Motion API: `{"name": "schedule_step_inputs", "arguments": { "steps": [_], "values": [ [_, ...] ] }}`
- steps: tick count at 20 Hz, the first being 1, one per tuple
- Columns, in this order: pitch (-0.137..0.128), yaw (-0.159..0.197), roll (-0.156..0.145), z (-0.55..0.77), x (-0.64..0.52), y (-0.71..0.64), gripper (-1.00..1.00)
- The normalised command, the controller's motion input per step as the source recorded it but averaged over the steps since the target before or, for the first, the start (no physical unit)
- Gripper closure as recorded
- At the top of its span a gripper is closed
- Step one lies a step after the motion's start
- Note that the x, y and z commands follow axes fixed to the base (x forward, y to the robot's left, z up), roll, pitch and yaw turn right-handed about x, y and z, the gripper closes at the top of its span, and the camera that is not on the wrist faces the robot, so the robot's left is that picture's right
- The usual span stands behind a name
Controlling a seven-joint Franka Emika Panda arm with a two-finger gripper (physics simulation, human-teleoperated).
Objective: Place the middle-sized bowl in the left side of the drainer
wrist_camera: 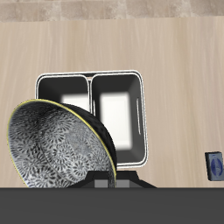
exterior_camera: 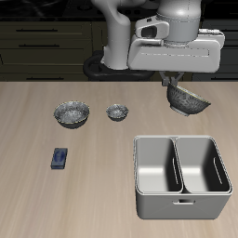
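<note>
My gripper [exterior_camera: 177, 85] is shut on the rim of the middle-sized bowl [exterior_camera: 189, 99], a speckled silvery bowl with a dark outside. It hangs tilted in the air, above the table just behind the drainer [exterior_camera: 139, 177]. The drainer is a light-grey tub with two deep compartments split by a centre wall. The bowl is roughly in line with the drainer's right side, farther back and higher. In the wrist view the bowl [wrist_camera: 57, 149] fills the foreground and covers part of the drainer [wrist_camera: 90, 76] below it. Both compartments show nothing inside.
The wider grey bowl [exterior_camera: 71, 114] and the smallest grey bowl [exterior_camera: 116, 112] stand on the table farther from the drainer. A small dark blue object [exterior_camera: 59, 158] lies nearer the front edge; it also shows in the wrist view [wrist_camera: 214, 166]. Dark cabinets stand behind the table.
</note>
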Motion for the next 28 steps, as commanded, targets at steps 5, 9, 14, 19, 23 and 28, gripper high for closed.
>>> {"name": "schedule_step_inputs", "arguments": {
  "steps": [5, 9, 14, 19, 23, 28],
  "values": [
    [0.019, -0.004, -0.007, -0.18, 0.23, 0.1, 1.0],
    [0.036, 0.008, -0.008, -0.24, 0.16, 0.02, 1.0],
    [0.023, 0.0, -0.006, -0.18, 0.1, -0.02, 1.0],
    [0.046, 0.009, 0.017, -0.32, 0.05, 0.17, 1.0],
    [0.034, 0.003, 0.036, -0.21, -0.02, 0.23, 1.0],
    [-0.001, 0.022, 0.003, -0.07, 0.02, 0.06, 1.0]
  ]
}}
